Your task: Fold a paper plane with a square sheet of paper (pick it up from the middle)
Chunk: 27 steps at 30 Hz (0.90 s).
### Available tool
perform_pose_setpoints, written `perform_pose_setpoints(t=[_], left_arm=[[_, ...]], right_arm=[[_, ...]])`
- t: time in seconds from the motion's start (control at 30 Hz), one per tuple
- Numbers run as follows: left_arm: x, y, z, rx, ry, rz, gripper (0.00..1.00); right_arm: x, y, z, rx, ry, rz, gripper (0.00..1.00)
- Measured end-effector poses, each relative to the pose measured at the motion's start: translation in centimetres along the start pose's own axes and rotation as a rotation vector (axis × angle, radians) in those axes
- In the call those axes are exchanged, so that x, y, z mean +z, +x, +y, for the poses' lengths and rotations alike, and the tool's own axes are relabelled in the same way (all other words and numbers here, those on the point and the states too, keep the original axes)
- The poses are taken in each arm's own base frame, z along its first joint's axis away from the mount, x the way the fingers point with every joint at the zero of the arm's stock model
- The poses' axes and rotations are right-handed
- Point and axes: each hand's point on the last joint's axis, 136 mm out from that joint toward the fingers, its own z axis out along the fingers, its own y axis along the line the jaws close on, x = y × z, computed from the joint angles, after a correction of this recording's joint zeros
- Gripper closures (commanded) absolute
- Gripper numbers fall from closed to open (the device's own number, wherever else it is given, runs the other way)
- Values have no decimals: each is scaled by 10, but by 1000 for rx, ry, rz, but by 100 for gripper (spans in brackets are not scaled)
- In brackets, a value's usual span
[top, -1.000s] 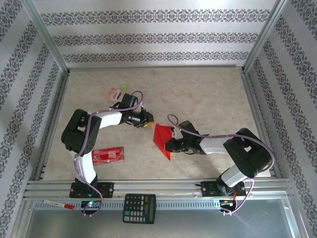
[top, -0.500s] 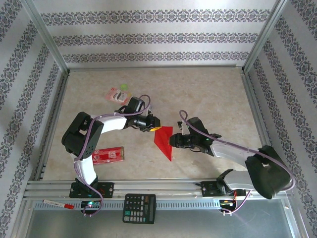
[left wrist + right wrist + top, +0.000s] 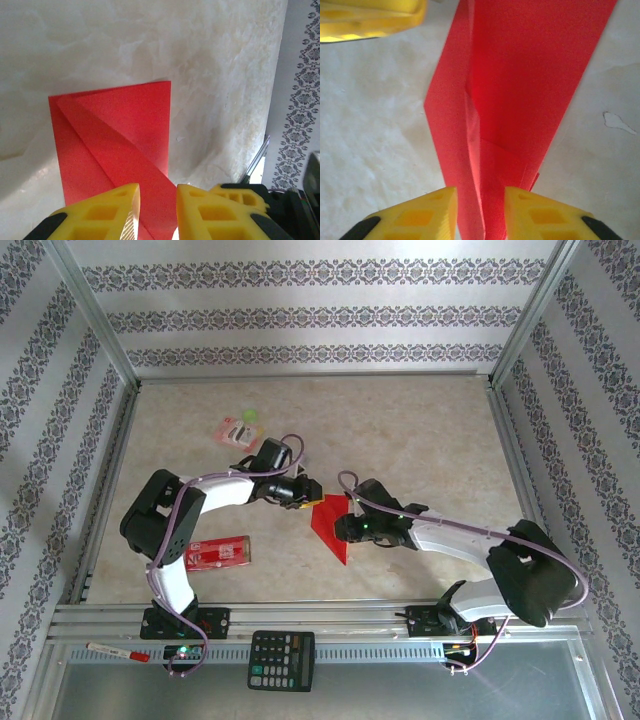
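Standing by the near rail, I see a black pocket calculator [image 3: 281, 660] on the metal ledge. Beyond it a red rectangular packet with white print [image 3: 218, 553] lies flat on the beige marbled table [image 3: 420, 430], near the left arm. Mid-table lies the sheet of plain bright red paper [image 3: 330, 525] — folded, with diagonal flaps, tapering to a point at its near end. The right gripper [image 3: 341, 530] sits low at its right edge, its yellow fingers [image 3: 420, 215] slightly parted, with the paper running through the gap. The left gripper [image 3: 306, 496] is at the far-left corner, likewise slightly open over the paper — neither clamps it. Farther back lies a small pink-and-green packet [image 3: 237, 428].
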Motion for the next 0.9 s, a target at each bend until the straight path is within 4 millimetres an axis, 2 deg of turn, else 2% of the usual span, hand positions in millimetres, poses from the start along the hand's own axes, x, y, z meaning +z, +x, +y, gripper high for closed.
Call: perform_pose_setpoints(t=[0.2,0.3,0.4,0.57,0.73,0.9], left_arm=[[2,14,-9,9,24,33,79],[11,22,-19,13,52,68,82],[23,20,-22,16,61,87,84],[42,7,-15,6,49,96,86],[54,7,2,-8,14,115,86],[57,8,9,-4,2,122,86]], right_arm=[[8,3,-11,3,52,23,84],[8,1,-14,11,60,18,84],[8,0,-17,18,62,14,84],[8,0,-17,10,53,19,84],[4,2,-15,-2,45,27,82],[-12,-10,6,-33,-39,-25,81]])
